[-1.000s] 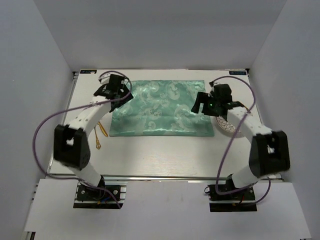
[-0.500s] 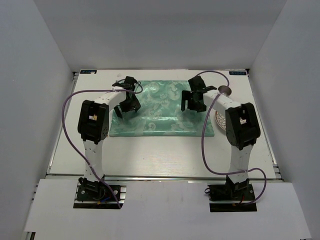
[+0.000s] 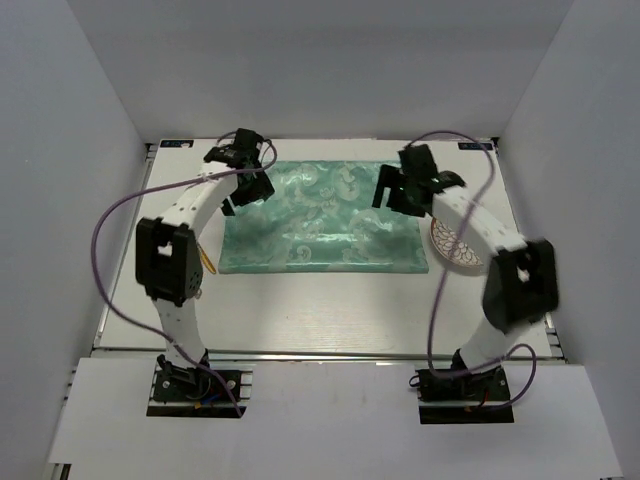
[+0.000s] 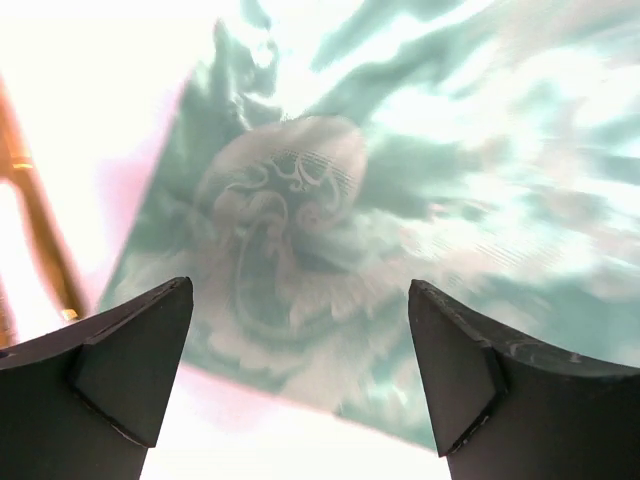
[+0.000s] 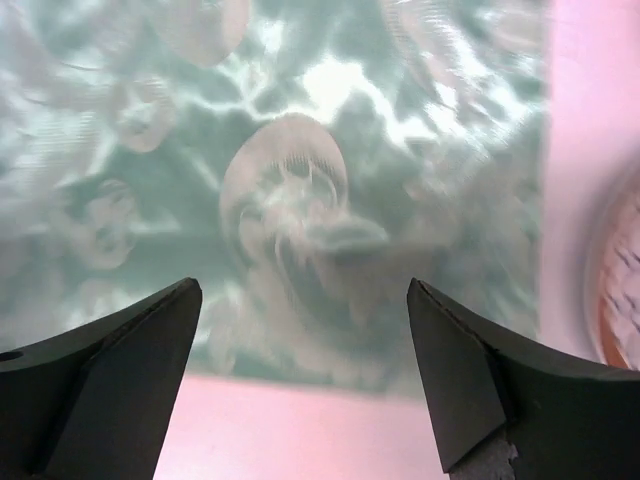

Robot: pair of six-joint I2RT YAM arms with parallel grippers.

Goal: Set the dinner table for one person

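A shiny mint-green patterned cloth [image 3: 320,225] lies spread on the white dinner table [image 3: 330,310]. My left gripper [image 3: 245,190] hovers open over the cloth's left side. In the left wrist view the cloth [image 4: 420,150] and its edge show between the fingers of this gripper [image 4: 300,287], which hold nothing. Open too, my right gripper [image 3: 395,190] hangs over the right side. The right wrist view has the cloth [image 5: 280,150] below that gripper [image 5: 302,285], with nothing in it.
A patterned plate [image 3: 455,250] sits just right of the cloth, partly under the right arm, and its rim [image 5: 620,300] shows in the right wrist view. Gold cutlery [image 3: 205,265] lies left of the cloth, a gold handle [image 4: 40,230] in the left wrist view. White walls surround the table.
Both arms have swung about. From half a second ago the left gripper moved back and left, the right gripper back and right, toward the cloth's far corners. Both stayed open.
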